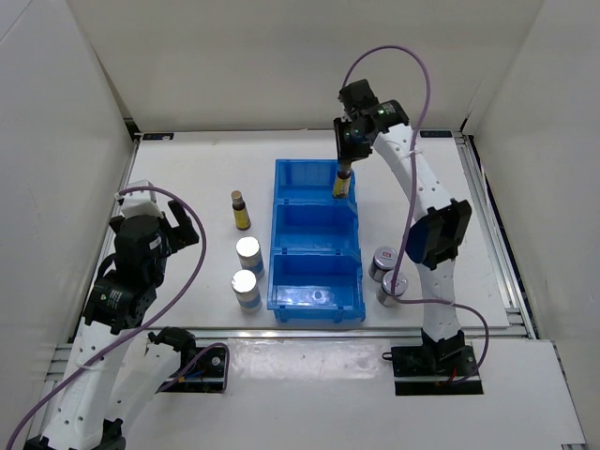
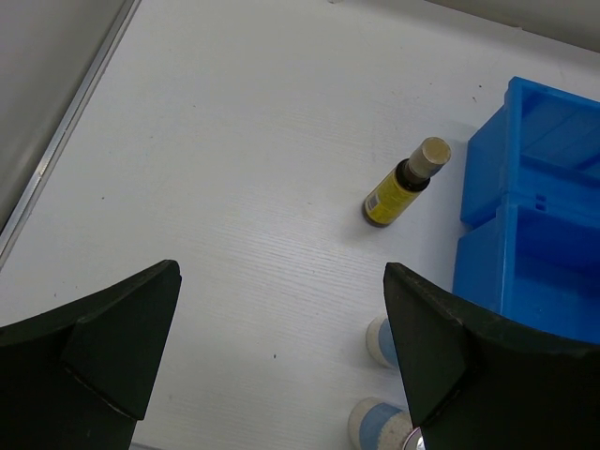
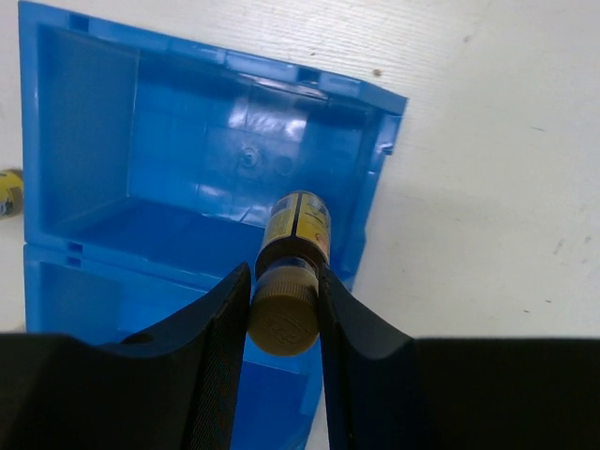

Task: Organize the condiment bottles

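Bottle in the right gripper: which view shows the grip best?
Right wrist view. The brown bottle is close up, cap pinched by the right gripper over the bin. The top view shows it small, partly under the gripper at the far compartment. The left wrist view misses it.

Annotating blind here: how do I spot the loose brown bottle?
Find the blue bin. Left of it, towards its far end, stands a slim dark-brown bottle with a yellow label. Unlike its twin, held in the right gripper's jaws, it stands free.
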Motion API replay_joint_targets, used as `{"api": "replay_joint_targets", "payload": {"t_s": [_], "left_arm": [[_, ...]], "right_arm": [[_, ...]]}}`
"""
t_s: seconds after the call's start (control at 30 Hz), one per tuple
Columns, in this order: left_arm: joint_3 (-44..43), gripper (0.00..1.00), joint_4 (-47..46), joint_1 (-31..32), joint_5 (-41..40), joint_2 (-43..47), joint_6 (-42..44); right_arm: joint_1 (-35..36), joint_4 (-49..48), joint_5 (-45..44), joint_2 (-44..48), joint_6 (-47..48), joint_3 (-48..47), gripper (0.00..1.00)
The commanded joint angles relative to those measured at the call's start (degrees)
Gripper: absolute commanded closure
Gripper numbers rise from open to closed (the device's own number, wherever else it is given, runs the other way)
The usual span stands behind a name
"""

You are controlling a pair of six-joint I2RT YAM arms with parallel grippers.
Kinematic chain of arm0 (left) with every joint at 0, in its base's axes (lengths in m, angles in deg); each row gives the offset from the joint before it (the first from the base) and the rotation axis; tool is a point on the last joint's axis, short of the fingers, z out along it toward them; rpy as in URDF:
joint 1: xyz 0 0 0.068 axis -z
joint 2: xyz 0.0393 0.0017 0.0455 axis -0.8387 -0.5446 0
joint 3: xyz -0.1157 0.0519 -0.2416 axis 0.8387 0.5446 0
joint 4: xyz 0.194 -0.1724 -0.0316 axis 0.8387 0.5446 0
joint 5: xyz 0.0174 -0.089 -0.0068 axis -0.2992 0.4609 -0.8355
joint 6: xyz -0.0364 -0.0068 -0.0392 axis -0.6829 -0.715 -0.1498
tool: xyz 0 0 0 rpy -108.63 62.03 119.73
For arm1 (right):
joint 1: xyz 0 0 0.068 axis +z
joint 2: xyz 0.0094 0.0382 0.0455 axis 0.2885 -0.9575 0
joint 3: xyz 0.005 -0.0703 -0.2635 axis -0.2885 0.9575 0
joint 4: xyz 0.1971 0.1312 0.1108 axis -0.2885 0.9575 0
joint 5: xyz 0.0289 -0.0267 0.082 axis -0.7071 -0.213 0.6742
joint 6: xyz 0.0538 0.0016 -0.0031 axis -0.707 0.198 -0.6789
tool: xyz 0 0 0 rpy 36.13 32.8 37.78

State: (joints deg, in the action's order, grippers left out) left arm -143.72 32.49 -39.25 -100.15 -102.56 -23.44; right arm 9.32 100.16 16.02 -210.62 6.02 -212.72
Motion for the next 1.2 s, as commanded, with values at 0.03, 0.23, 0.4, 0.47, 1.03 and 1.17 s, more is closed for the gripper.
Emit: {"api": "replay_joint_targets", "payload": {"t_s": [0.03, 0.23, 0.4, 0.47, 1.03, 1.17], "left_arm": [[0.57, 0.00, -0.74, 0.78, -0.74, 0.41, 0.42], [0.57, 0.00, -0.74, 0.79, -0.74, 0.41, 0.42], [0.57, 0.00, -1.27, 0.79, -0.21, 0.41, 1.65], [0.57, 0.00, -1.27, 0.79, -0.21, 0.41, 1.65], [1.10, 0.00, -1.27, 0.79, -0.21, 0.41, 1.65], [1.10, 0.00, -1.27, 0.79, -0.21, 0.94, 2.26]], "right_arm": [[1.42, -1.92, -0.05, -1.96, -0.59, -4.52, 0.87], [1.95, -4.39, -0.05, -3.63, -0.59, -3.47, 0.87], [2.48, -6.06, -1.19, -4.16, -0.59, -0.49, 0.88], [3.00, -6.58, -3.03, -4.16, -0.59, 1.01, 0.86], [3.01, -7.82, -6.11, -3.02, -0.59, 5.06, 0.51], [3.01, -7.82, -6.73, -1.88, -0.59, 5.06, 0.47]]}}
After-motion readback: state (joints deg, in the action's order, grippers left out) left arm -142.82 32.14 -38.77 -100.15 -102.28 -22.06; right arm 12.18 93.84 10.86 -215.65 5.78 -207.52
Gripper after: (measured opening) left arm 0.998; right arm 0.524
